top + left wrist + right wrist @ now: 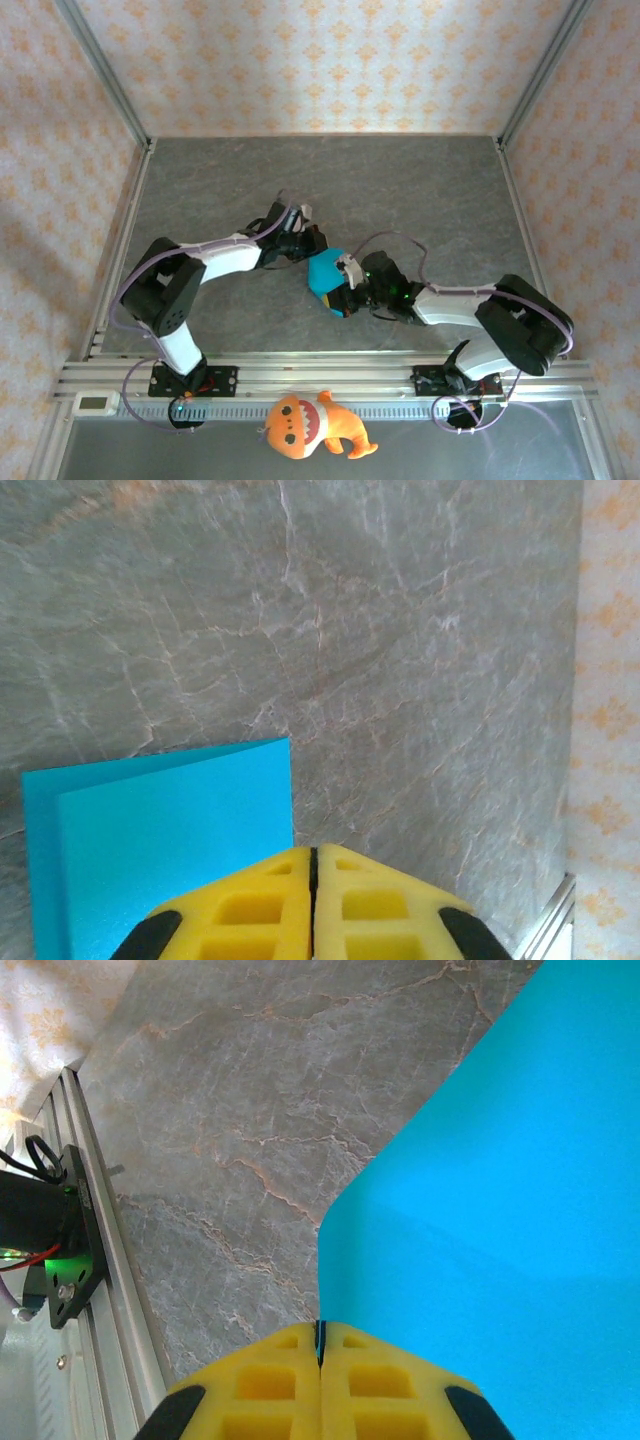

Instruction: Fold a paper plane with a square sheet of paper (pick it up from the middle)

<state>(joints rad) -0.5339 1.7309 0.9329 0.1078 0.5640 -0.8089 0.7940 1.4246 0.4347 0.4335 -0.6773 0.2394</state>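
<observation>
Grey marbled surface [400, 190] spreads under both arms, with patterned walls behind. Between the 2 tools is the square sheet of paper [323, 272], bent into 2 layers. The right tool [320, 1332] is clamped on its edge, which runs into the seam between the pads. The left tool [313, 855] has its pads pressed together just beside the sheet's corner; whether paper is caught there I cannot tell. If it missed, the crease would likely go skewed. Pulling apart could tear the thin sheet.
</observation>
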